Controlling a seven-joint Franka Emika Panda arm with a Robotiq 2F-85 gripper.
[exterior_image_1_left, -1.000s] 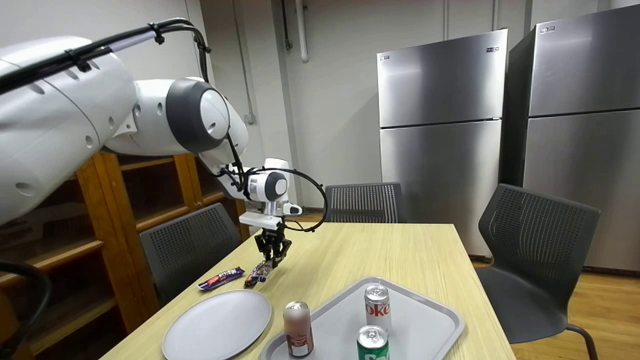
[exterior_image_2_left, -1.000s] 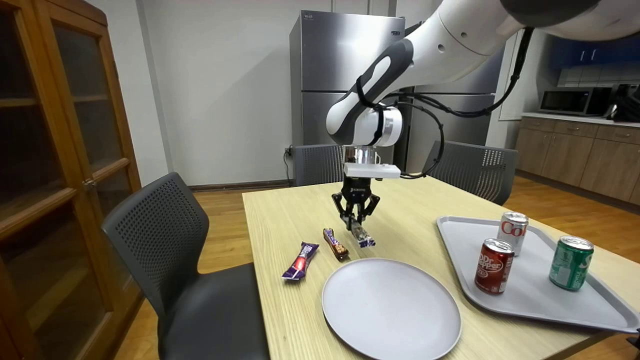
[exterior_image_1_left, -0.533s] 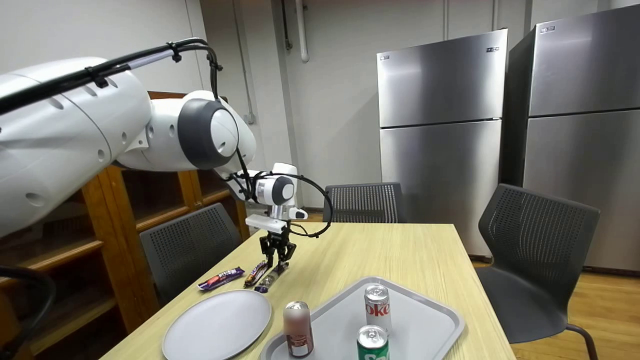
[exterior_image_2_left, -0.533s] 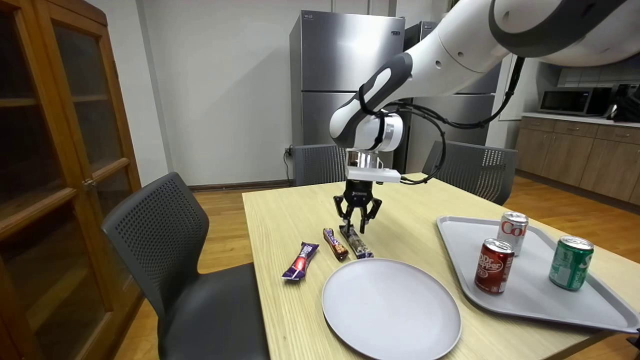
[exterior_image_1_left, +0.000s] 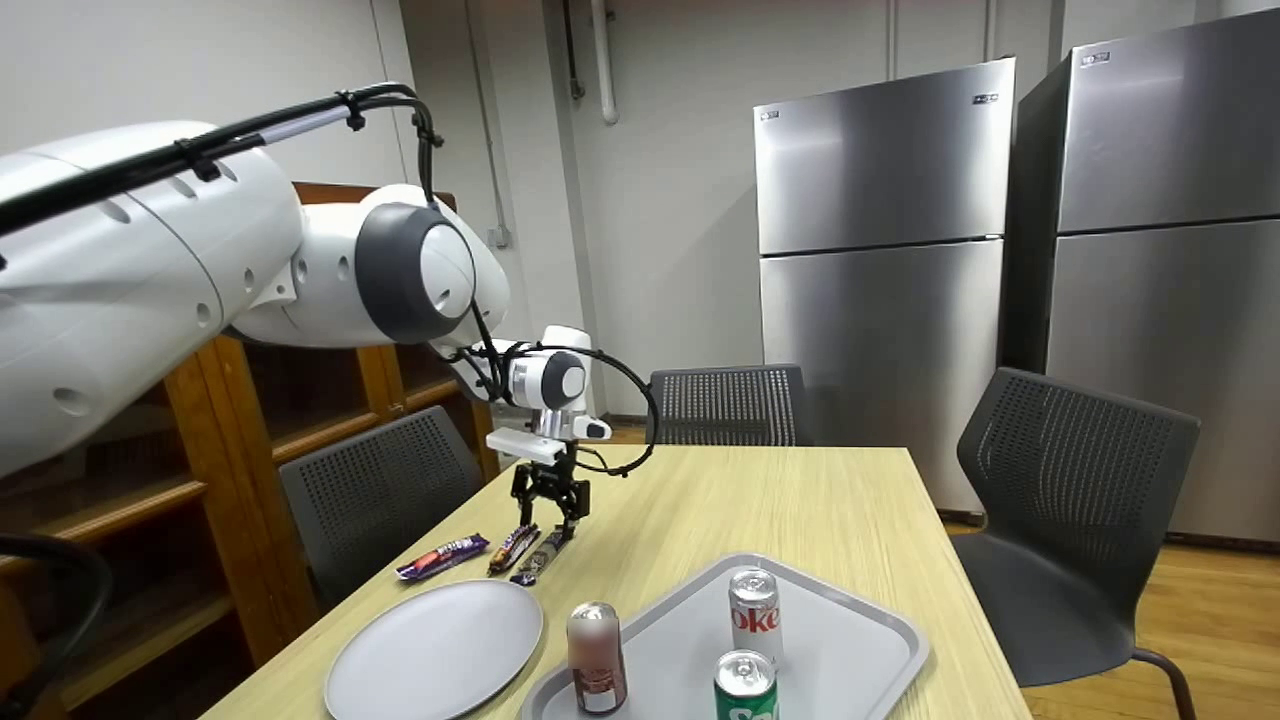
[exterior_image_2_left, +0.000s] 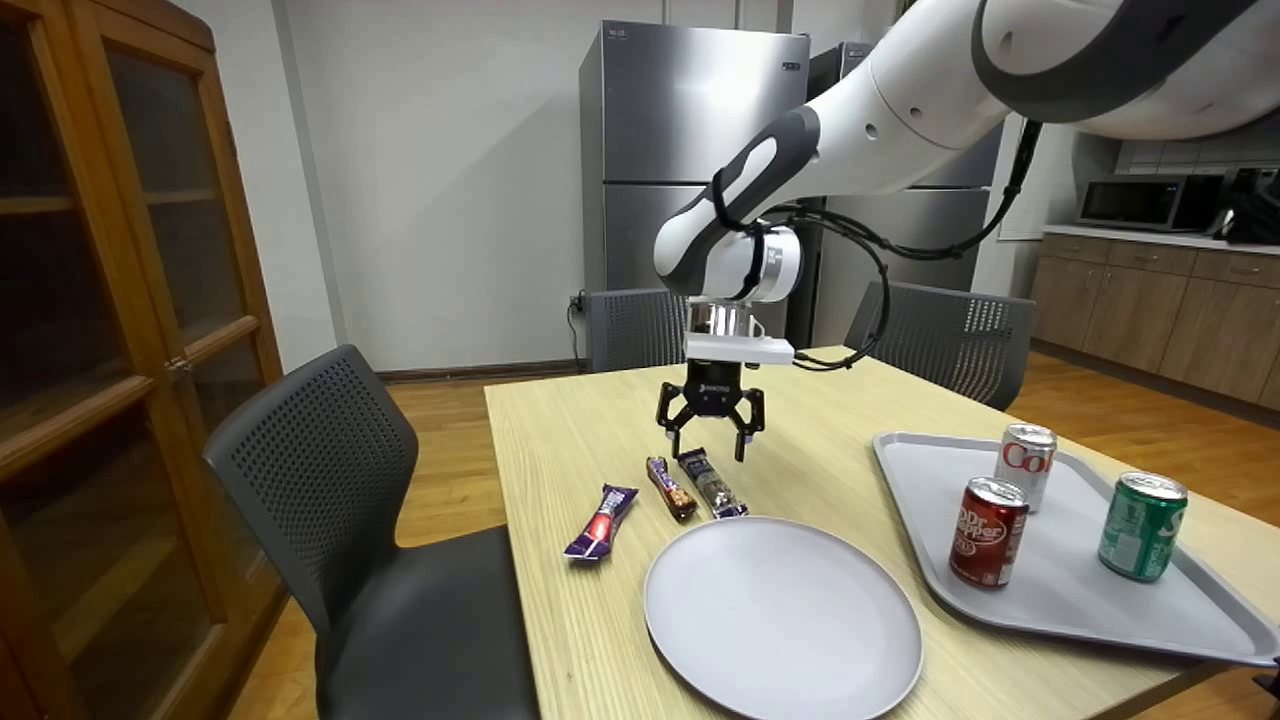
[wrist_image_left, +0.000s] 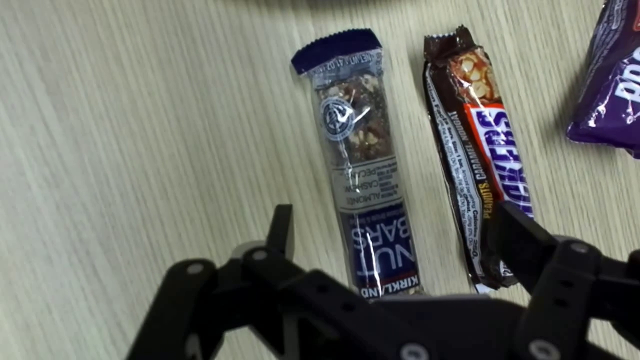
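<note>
Currently the Robotiq gripper (exterior_image_2_left: 708, 456) is hanging wide-spread above the Kirkland nut bar (wrist_image_left: 367, 180) — a Snickers (wrist_image_left: 480, 165) lying beside that bar.

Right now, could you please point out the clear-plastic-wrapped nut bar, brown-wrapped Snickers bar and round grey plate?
Nut bar (wrist_image_left: 368, 181), wrist view: beige label.
Snickers bar (wrist_image_left: 479, 152), wrist view: mid-wrapper.
Round grey plate (exterior_image_2_left: 783, 620), in an exterior view: bare centre.

I am working in a kitchen or breakroom: refrigerators (exterior_image_1_left: 882, 300) are standing beyond my hand (exterior_image_2_left: 708, 456), a microwave (exterior_image_2_left: 1133, 203) is sitting well away on a counter (exterior_image_2_left: 1150, 238), and chairs (exterior_image_1_left: 1070, 525) are lining the table (exterior_image_1_left: 760, 500) beneath.
</note>
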